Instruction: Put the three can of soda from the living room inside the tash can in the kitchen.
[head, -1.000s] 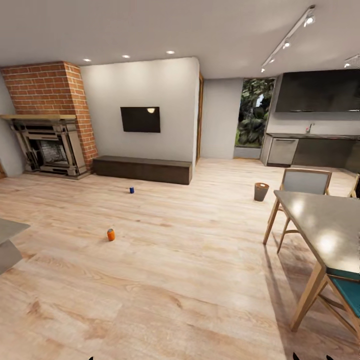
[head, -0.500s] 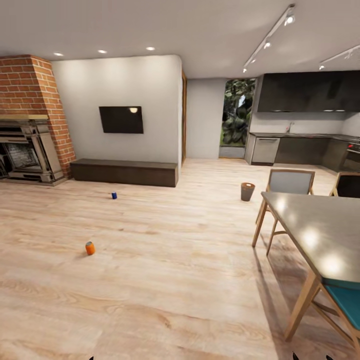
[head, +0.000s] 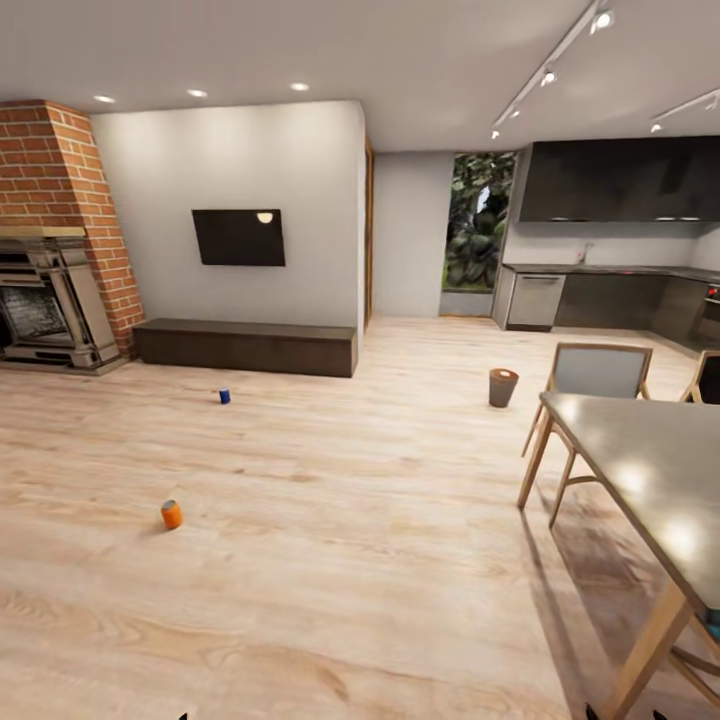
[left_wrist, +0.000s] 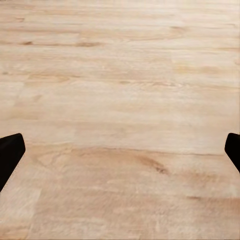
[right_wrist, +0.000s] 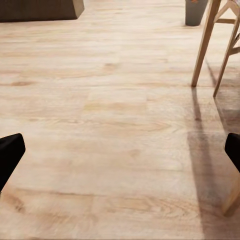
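An orange can of soda (head: 171, 514) stands on the wood floor at the left of the head view. A dark blue can of soda (head: 224, 396) stands farther off, in front of the low dark bench (head: 245, 346). The brown tash can (head: 503, 387) stands on the floor toward the kitchen (head: 610, 250), just left of a chair; its base (right_wrist: 196, 11) also appears in the right wrist view. My left gripper (left_wrist: 120, 152) is open over bare floor. My right gripper (right_wrist: 120, 152) is open too, with nothing between its fingers.
A grey dining table (head: 650, 470) with wooden legs and a chair (head: 600, 375) fills the right side; chair legs (right_wrist: 205, 45) are close to my right gripper. The brick fireplace (head: 55, 240) and wall TV (head: 239, 237) stand at the far left.
The whole picture has shifted, so the camera has moved: the fireplace slid left and the kitchen shifted slightly. The cans and the bin stay where they were on the floor.
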